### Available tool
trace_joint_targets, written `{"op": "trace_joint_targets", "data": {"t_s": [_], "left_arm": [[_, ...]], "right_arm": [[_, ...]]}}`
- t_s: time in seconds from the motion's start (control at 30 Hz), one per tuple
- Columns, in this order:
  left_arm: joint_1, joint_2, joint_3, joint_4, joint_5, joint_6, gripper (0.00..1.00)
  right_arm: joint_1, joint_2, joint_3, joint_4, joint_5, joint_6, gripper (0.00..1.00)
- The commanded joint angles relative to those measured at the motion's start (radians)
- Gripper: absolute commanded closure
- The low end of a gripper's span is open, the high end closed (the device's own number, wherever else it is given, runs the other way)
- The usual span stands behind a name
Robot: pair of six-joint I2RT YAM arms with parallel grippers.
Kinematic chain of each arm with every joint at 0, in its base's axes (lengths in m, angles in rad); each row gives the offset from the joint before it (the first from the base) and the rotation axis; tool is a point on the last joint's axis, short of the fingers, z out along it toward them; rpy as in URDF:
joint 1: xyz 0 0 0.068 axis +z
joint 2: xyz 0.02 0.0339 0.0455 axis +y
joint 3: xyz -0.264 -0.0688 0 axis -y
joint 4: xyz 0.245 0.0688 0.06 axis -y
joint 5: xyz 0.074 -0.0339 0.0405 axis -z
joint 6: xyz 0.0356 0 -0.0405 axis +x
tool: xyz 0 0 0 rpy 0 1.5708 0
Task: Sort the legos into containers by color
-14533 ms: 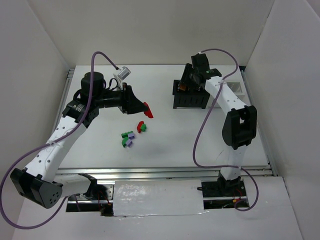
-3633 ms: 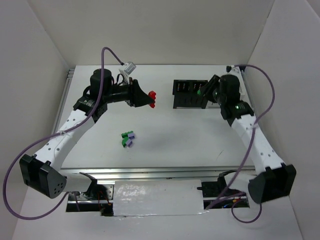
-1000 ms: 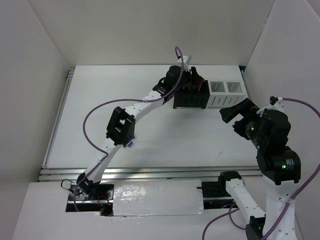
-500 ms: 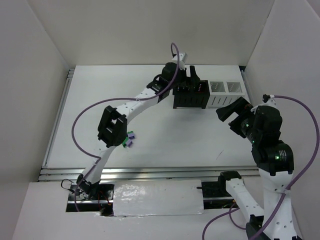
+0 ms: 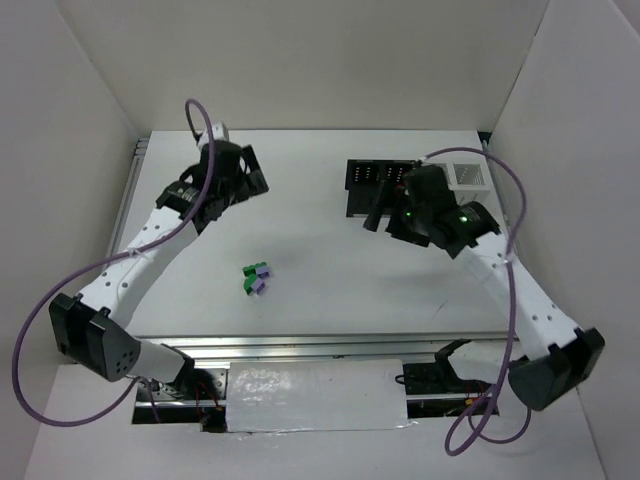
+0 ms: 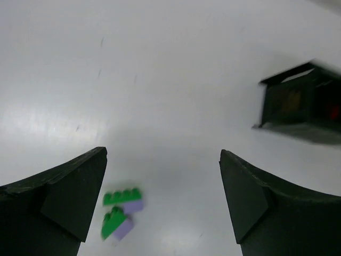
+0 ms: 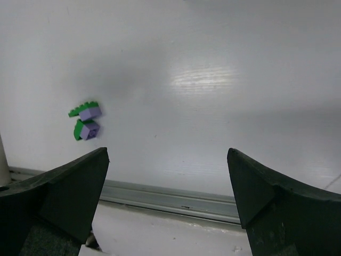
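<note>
A small cluster of green and light purple legos [image 5: 257, 278] lies on the white table left of centre; it also shows in the left wrist view as legos [image 6: 121, 210] and in the right wrist view as legos [image 7: 85, 120]. The containers stand at the back right: two black bins [image 5: 378, 188] and a white bin [image 5: 466, 175] partly hidden by the right arm. In the blurred left wrist view, a red speck shows inside the black bin [image 6: 301, 104]. My left gripper [image 5: 250, 178] hovers open at the back left. My right gripper [image 5: 382, 220] is open in front of the black bins. Both are empty.
An aluminium rail [image 7: 170, 198] runs along the table's near edge, and white walls [image 5: 90, 110] enclose the table on three sides. Purple cables loop from both arms. Bare table [image 5: 330, 270] lies between the legos and the bins.
My left arm has swung back from over the black bins to the back left, its jaws now wide open. My right arm has moved in from the right to just before the black bins.
</note>
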Motion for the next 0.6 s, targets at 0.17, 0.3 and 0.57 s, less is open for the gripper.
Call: {"op": "trace_joint_targets", "data": {"t_s": [0.17, 0.3, 0.57], "left_arm": [[-0.014, -0.209, -0.417, -0.149, 0.128, -0.021, 0.05], [-0.014, -0.282, -0.556, -0.109, 0.256, 0.039, 0.08], [-0.015, -0.211, -0.688, -0.016, 0.451, 0.13, 0.1]], "right_arm": [[0.162, 0.178, 0.076, 0.151, -0.02, 0.001, 0.01], [0.181, 0.191, 0.07, 0.171, -0.047, -0.017, 0.01], [0.182, 0.137, -0.052, 0.221, -0.101, -0.024, 0.0]]}}
